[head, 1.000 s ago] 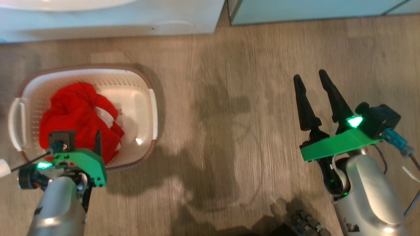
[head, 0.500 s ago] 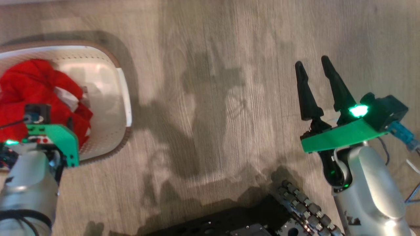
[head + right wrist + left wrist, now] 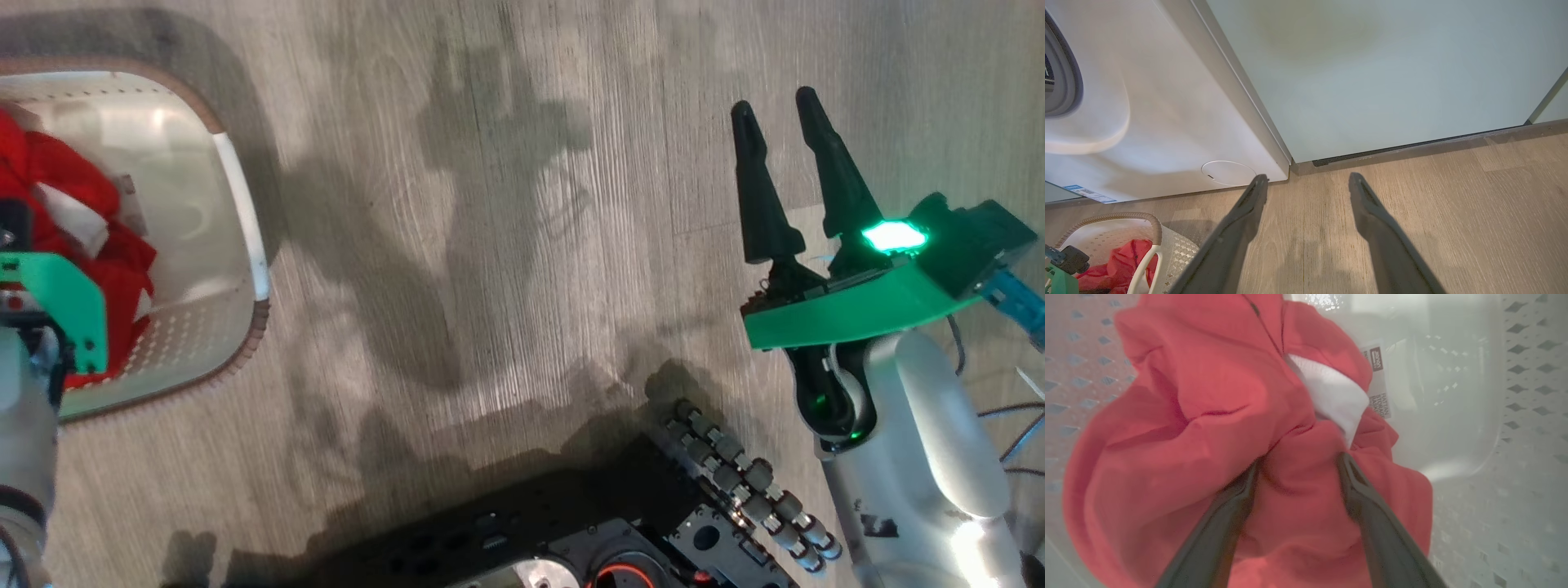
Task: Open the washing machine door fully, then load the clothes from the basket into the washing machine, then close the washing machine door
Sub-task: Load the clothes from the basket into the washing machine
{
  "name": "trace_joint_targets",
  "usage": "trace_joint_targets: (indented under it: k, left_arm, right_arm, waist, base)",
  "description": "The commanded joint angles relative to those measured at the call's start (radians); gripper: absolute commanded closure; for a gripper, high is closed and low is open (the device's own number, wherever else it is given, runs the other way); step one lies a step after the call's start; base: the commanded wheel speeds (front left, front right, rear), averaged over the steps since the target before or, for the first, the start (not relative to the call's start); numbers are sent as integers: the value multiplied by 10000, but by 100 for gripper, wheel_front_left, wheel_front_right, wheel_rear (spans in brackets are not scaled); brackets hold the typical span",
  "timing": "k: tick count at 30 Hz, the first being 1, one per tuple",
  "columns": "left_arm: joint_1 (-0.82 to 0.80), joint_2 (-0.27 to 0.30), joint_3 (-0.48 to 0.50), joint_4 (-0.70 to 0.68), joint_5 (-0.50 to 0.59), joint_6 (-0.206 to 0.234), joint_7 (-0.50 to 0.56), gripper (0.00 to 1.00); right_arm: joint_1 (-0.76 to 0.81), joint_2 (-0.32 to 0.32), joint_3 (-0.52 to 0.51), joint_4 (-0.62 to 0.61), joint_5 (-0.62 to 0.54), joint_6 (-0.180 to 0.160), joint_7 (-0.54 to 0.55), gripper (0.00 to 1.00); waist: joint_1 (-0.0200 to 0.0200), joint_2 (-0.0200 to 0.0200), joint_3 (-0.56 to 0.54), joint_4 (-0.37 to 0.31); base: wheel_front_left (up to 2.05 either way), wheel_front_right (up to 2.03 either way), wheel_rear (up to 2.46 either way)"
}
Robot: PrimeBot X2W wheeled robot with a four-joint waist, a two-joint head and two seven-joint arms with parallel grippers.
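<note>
The cream basket stands on the floor at the left of the head view, with the red clothes heaped in it. In the left wrist view my left gripper is open, its fingers spread and pushed down into the red clothes, a fold bulging between them. A label shows on the basket's floor. My right gripper hovers open and empty over bare floor, well to the right. The right wrist view shows the washing machine, its grey gasket and the basket. The washing machine door is out of view.
A pale green cabinet stands right of the washer, with wood floor before it. My own dark base and its roller wheel lie at the bottom of the head view. The washer has a round flap and a blue sticker.
The head camera has tilted down and swung right: the washer and cabinet left the top, the basket slid to the left edge, my base came in. Both grippers stay open.
</note>
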Motion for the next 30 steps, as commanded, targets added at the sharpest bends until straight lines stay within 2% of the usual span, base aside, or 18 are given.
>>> trace_joint_targets:
  k: [1,9,10,11,12,19,30]
  left_arm:
    - [192,652,213,40,-22,101,202,0]
    - [-12,825,-75,64,94,105,716,0]
    - [-28,824,-94,66,85,101,770,25]
    - [-38,822,-131,67,88,65,819,65]
    - [-47,821,-165,68,87,24,824,100]
    - [29,744,-256,74,-52,-112,748,100]
    - [498,535,-142,77,-492,-33,-374,100]
  right_arm:
    - [182,54,264,-275,19,0,-63,0]
    - [86,54,356,-271,56,0,-63,0]
    - [79,54,357,-264,59,0,-63,0]
    - [70,54,359,-252,67,0,-63,0]
    - [59,54,361,-241,76,0,-63,0]
    - [-7,54,363,-145,78,0,-63,0]
    - [-42,54,365,89,-21,0,-63,0]
  waist:
    - [0,0,256,-129]
    - [0,0,492,-146]
    - [0,0,499,-144]
    - [0,0,502,-144]
    - [0,0,501,-147]
    - [0,0,225,-112]
    - [0,0,-1035,72]
  base:
    - [0,0,0]
    - [0,0,0]
    - [0,0,0]
    - [0,0,0]
    - [0,0,0]
    - [0,0,0]
    - [0,0,0]
